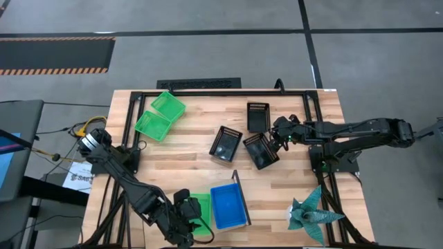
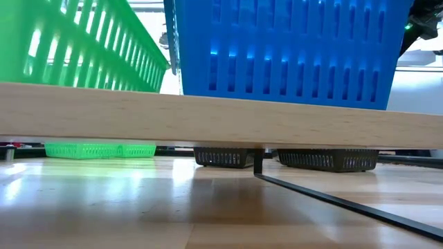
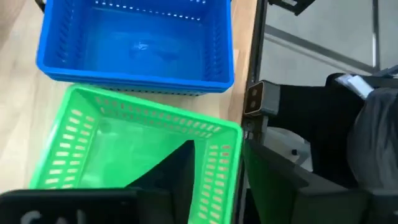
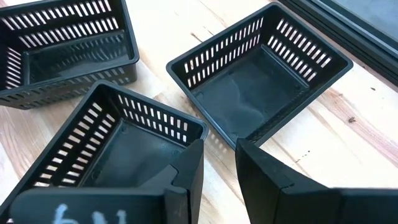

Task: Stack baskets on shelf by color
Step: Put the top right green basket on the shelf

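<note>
Left jaws (image 3: 211,186) straddle the green basket's (image 3: 124,143) wall, slightly spread; right jaws (image 4: 217,165) narrowly parted over a black basket's (image 4: 118,143) rim.

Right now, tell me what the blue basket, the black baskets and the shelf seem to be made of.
Blue basket: looks like moulded plastic, glossy, slightly translucent, slotted walls.
Black baskets: apparently the same plastic, duller sheen.
Shelf: pale wood by its grain, matte; its black upright looks like metal, though that is unsure.

Left end effector (image 1: 196,220) raised at the near edge; right end effector (image 1: 278,137) mid-table, fingers parted.
</note>
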